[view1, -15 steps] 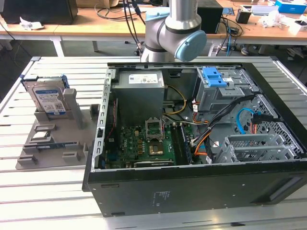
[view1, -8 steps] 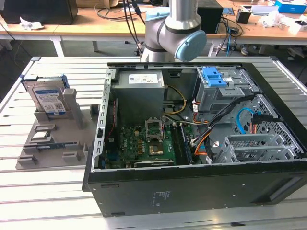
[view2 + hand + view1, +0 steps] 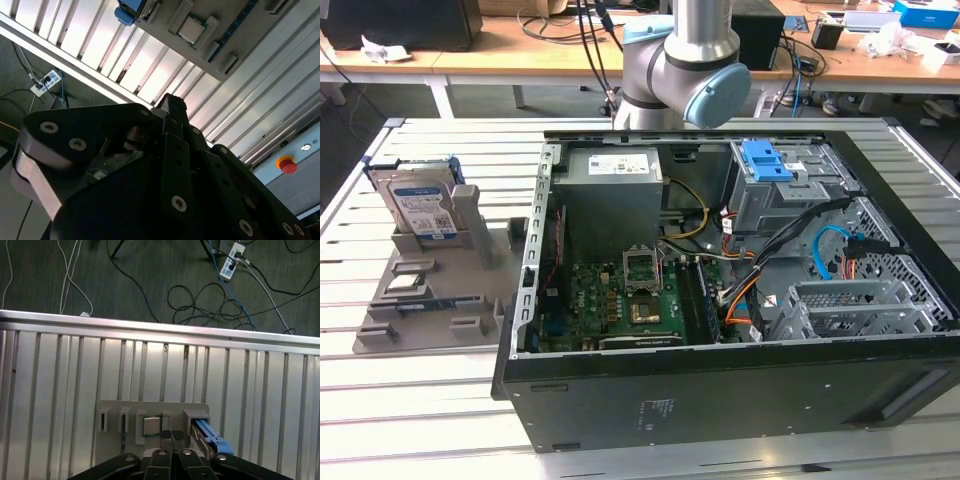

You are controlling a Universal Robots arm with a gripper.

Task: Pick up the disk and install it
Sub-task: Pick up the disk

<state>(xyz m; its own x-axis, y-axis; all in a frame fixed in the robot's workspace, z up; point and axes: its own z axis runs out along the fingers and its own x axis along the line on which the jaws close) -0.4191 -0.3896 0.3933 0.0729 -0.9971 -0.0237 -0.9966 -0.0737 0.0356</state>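
Observation:
The disk (image 3: pixel 420 200) stands on edge in a grey holder (image 3: pixel 430 300) on the slatted table, at the exterior view's left. It is a silver drive with a white-and-blue label in a blue bracket. In the first wrist view I see its blue bracket edge-on (image 3: pixel 209 436) at one end of the holder (image 3: pixel 115 412). My gripper (image 3: pixel 172 436) hangs well above that holder, its two fingers pressed together with nothing between them. In the second wrist view the dark gripper (image 3: pixel 172 102) fills the foreground, with a blue corner of the disk (image 3: pixel 128 10) far beyond it.
An open computer case (image 3: pixel 720 390) takes up the middle and right of the table. It holds a grey power-supply box (image 3: pixel 610 180), a mainboard (image 3: pixel 630 300) and a drive cage with a blue latch (image 3: pixel 767 160). A processor chip (image 3: pixel 151 426) lies in the holder. Cables and a power strip (image 3: pixel 231 264) lie on the floor.

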